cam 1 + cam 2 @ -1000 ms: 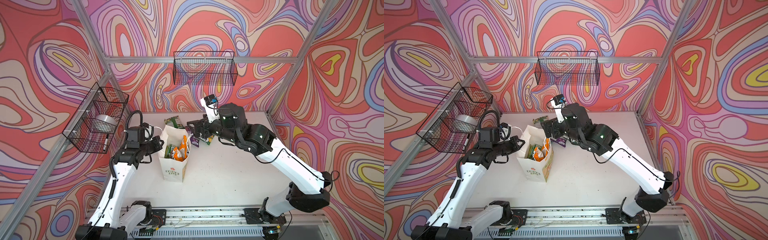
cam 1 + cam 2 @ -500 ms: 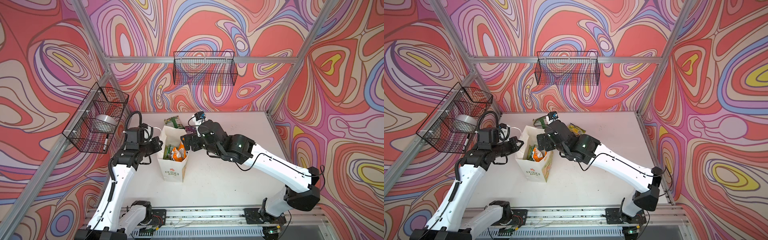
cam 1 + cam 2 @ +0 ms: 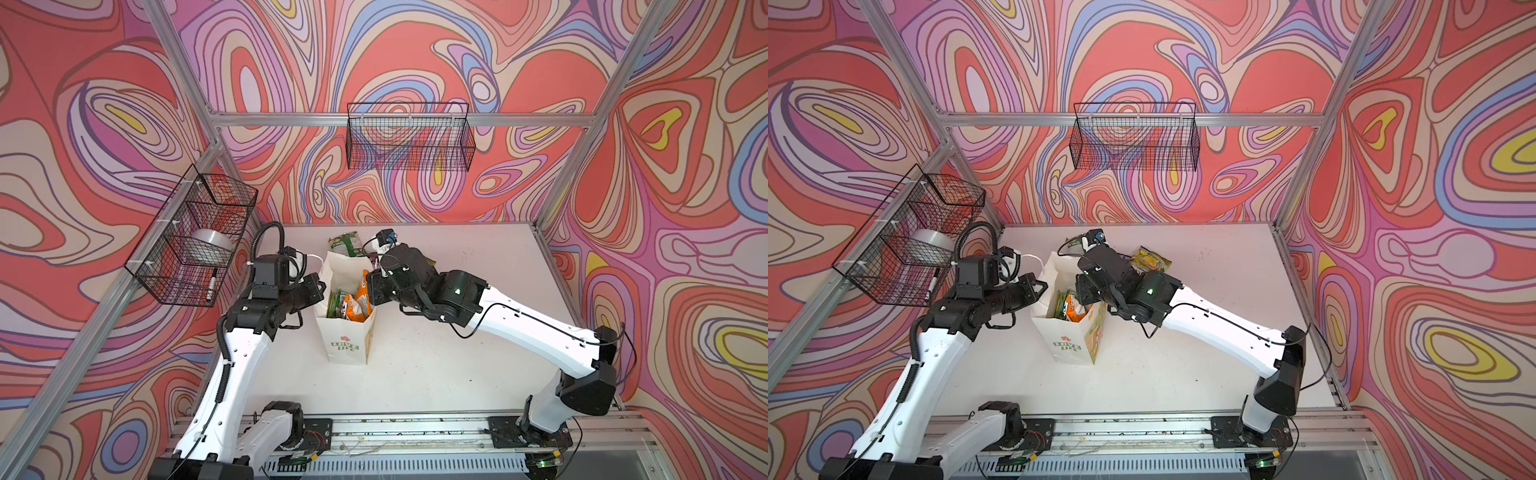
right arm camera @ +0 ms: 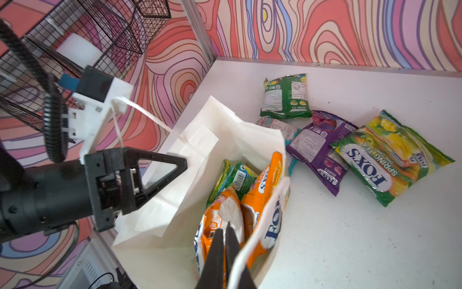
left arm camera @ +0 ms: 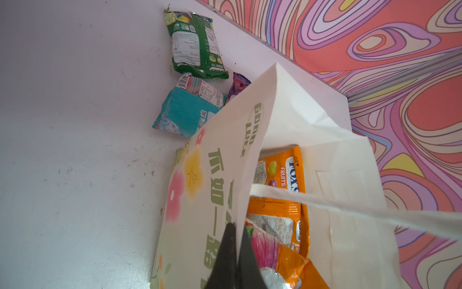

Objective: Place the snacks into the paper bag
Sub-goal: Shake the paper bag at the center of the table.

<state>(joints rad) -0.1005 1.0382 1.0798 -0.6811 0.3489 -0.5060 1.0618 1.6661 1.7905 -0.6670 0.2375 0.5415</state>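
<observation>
One paper bag [image 3: 347, 347] holds three snacks [image 4: 265, 180]; four lie beside it; left gripper [image 5: 236, 229] pinches its rim, right gripper [image 4: 224, 231] pressed together.

Paper bag [image 3: 332, 332] says "LOVE LIFE", orange pouch [image 5: 280, 172] "FOX'S FRUITS", yellow-green pouch [image 4: 390, 160] "FOX'S SPRING TEA".

Both top views look down from high onto the whole desk [image 3: 457, 374]; wrist views sit close over the bag [image 5: 350, 175].
</observation>
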